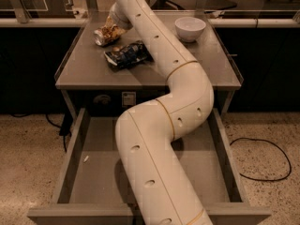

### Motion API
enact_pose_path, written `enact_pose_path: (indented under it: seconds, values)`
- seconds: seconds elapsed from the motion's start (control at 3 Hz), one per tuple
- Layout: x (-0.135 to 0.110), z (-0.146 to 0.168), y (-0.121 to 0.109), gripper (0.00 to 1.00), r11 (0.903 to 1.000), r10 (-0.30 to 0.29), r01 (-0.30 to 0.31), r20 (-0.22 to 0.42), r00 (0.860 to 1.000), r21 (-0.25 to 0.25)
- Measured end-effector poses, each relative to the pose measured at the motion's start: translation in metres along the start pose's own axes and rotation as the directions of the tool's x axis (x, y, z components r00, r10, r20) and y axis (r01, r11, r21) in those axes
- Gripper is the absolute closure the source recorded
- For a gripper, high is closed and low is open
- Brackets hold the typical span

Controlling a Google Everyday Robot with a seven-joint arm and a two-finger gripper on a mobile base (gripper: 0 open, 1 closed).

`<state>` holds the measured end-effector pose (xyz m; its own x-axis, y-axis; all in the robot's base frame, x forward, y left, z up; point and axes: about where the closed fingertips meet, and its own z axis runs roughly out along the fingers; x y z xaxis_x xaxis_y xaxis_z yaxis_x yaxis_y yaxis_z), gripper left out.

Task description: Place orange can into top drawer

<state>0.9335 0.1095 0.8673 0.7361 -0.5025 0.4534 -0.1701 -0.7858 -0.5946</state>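
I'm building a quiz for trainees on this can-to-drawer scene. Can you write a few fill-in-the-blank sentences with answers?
1. The top drawer is pulled ____ and holds no can.
2. The orange can lies on the table beside the dark blue ____.
3. The tool is at the table's far left, right by the orange ____.
4. The ____ bowl stands at the table's far right.
Missing words: open; chip bag; can; white.

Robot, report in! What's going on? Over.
Gripper at orange can, far side of tabletop. Can not in top drawer yet; drawer open. Chip bag beside can.
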Motion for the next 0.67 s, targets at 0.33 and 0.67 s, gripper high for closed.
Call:
enact_pose_path:
  seconds: [0.33, 0.67]
  values:
    - [0.0000, 0.0000, 0.0000, 0.90, 1.0000, 0.000, 0.000, 0.000, 1.000, 0.000]
    - [-0.0001, 0.0001, 0.0000, 1.00, 1.0000, 0.000, 0.000, 0.000, 1.000, 0.000]
